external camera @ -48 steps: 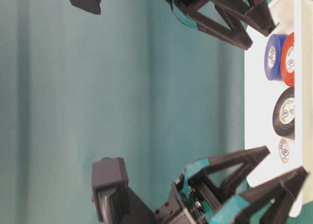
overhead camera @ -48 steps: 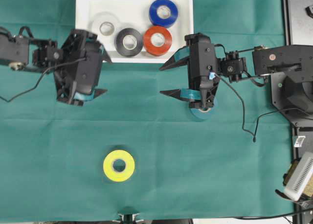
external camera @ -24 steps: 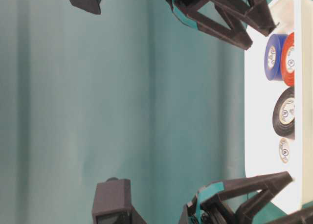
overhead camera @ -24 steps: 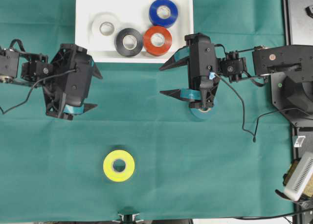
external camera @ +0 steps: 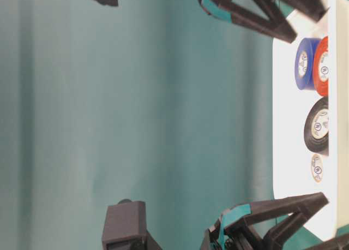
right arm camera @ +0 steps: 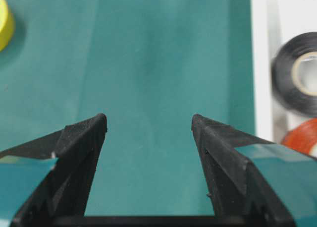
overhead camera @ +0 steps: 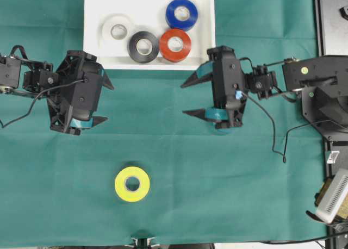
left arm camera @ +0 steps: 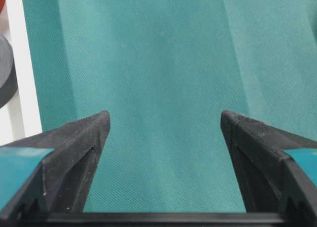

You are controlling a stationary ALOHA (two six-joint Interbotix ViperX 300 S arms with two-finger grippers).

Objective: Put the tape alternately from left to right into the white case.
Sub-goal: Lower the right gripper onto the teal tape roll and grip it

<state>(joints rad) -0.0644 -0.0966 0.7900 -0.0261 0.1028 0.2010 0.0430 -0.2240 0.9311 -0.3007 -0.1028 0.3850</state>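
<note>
Only overhead and right wrist: yellow tape [overhead camera: 132, 184] outside white case [overhead camera: 95, 20].

surface: green cloth [overhead camera: 217, 194] | right edge: possibly dark bench [overhead camera: 330, 20]

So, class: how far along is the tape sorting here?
Done: white, black, red and blue rolls lie in the white case. In hand: nothing; both left gripper and right gripper are open. Left: yellow roll, and teal roll under the right gripper.

Matt woven green cloth [overhead camera: 217, 194]; smooth white plastic case [overhead camera: 95, 20]; glossy tape [overhead camera: 175, 44].
</note>
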